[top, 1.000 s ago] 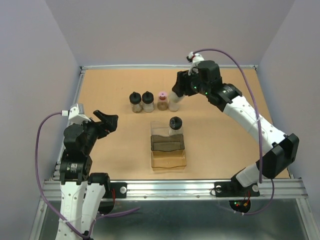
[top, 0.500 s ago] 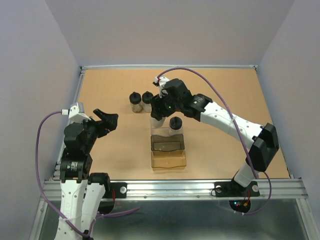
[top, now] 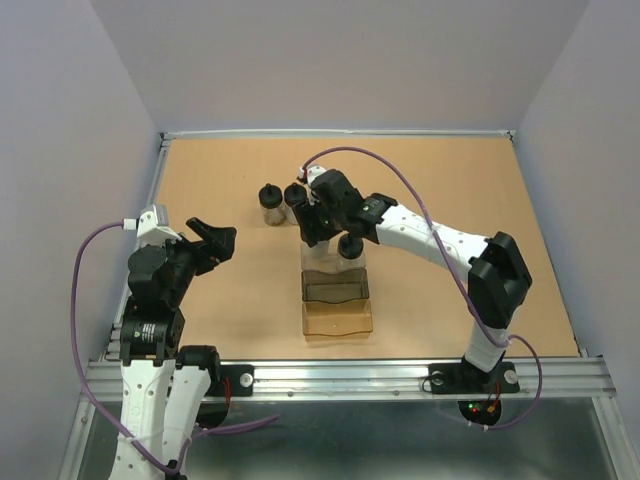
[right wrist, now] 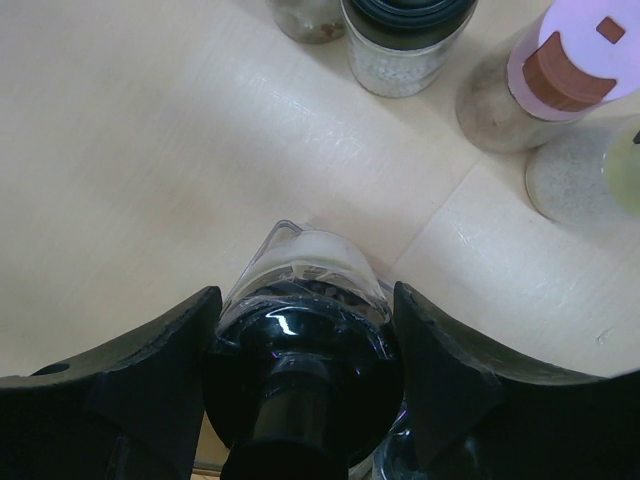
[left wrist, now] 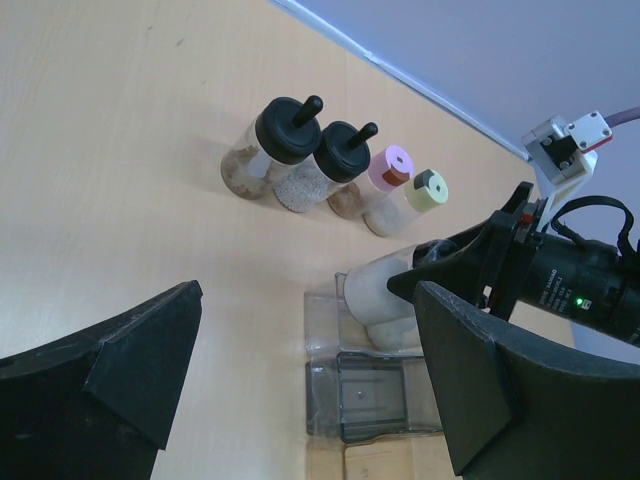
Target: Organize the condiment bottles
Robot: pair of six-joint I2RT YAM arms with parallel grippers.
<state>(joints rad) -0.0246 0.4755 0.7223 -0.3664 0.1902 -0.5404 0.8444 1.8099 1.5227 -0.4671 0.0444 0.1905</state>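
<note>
Black-capped bottle (right wrist: 305, 265) stands upright under the right end effector (right wrist: 300, 310), which grips it at the tray's (top: 338, 315) far end; left end effector (left wrist: 305, 295) is spread, farther away.

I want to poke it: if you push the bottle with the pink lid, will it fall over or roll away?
The pink-capped bottle stands upright and looks narrow, so a push near the cap would probably tip it. Its body is round, so once down it would likely roll. The yellow-green-capped bottle and a black-capped bottle close beside it might catch it.
</note>
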